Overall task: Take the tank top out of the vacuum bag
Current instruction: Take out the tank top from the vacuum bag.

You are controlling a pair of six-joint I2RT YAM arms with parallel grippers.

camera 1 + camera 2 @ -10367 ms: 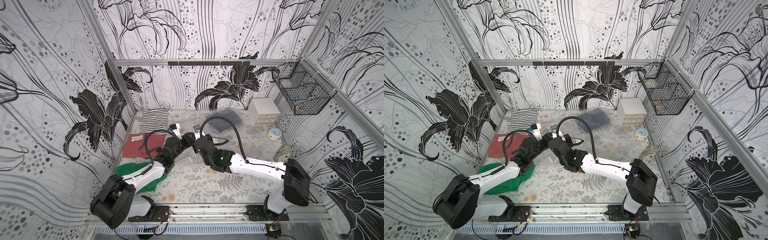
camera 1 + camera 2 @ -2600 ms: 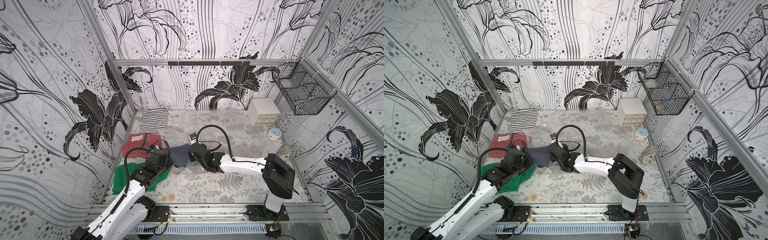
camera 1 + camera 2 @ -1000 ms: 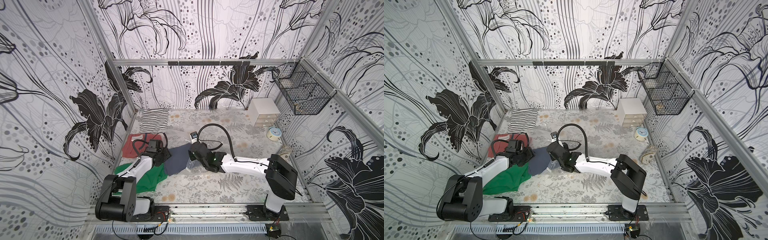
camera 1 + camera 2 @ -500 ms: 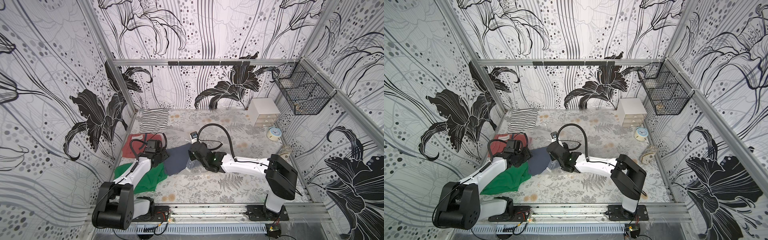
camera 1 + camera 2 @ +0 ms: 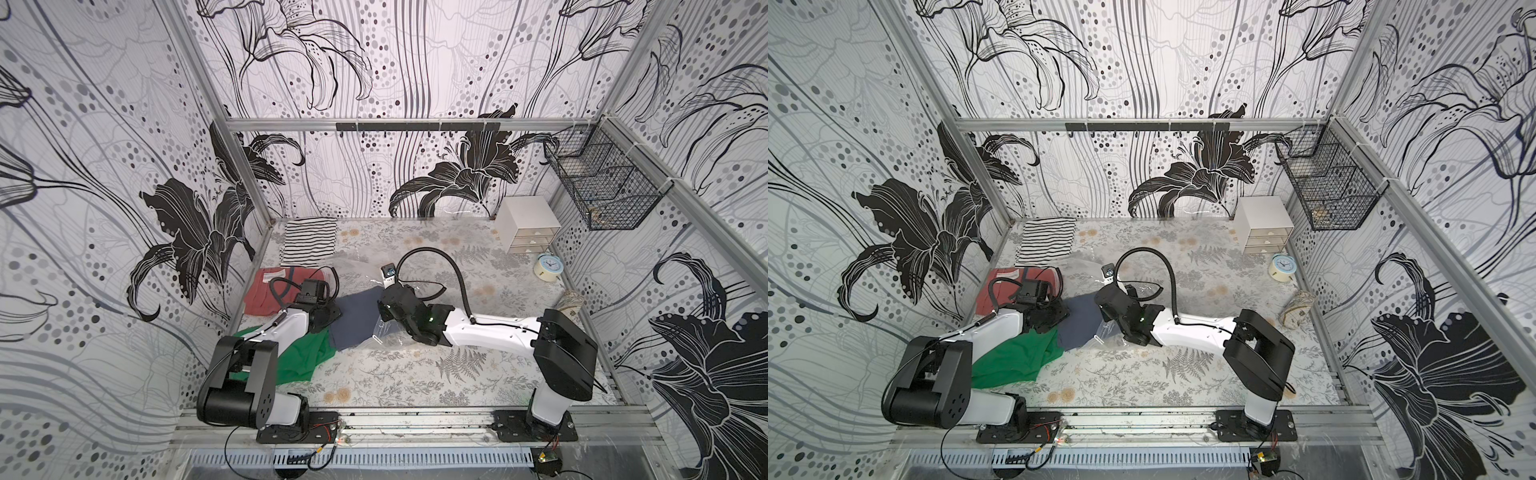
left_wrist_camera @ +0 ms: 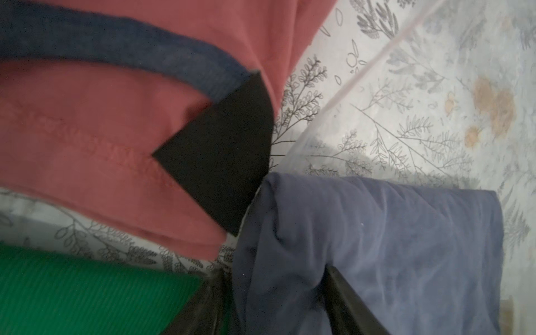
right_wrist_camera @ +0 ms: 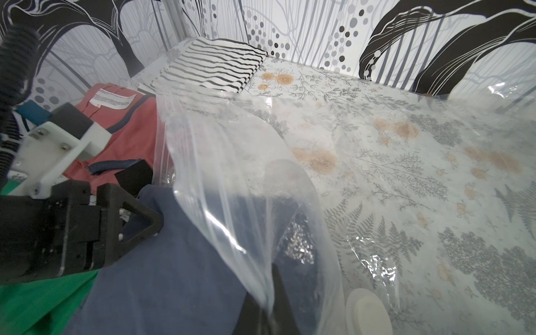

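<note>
Since ten seconds back tank top [image 5: 353,318] dragged leftward; we see it mostly outside vacuum bag [image 7: 232,179], left gripper [image 5: 330,313] jaws apart astride its edge, right gripper [image 7: 265,298] clamped on bag mouth

- The left arm [image 5: 286,328] stretches low and forward from its base, its white forearm nearly level.
- The left gripper [image 7: 136,197] sits close to the table with its jaws apart, and the dark navy fabric tank top [image 6: 377,232] lies with its edge between the fingers.
- The right arm [image 5: 490,332] lies low, angled across towards the left one.
- The right gripper [image 7: 261,307] is clamped tight on the film of the clear crinkly plastic vacuum bag [image 7: 246,174].
- The two grippers are near each other but not touching.
</note>
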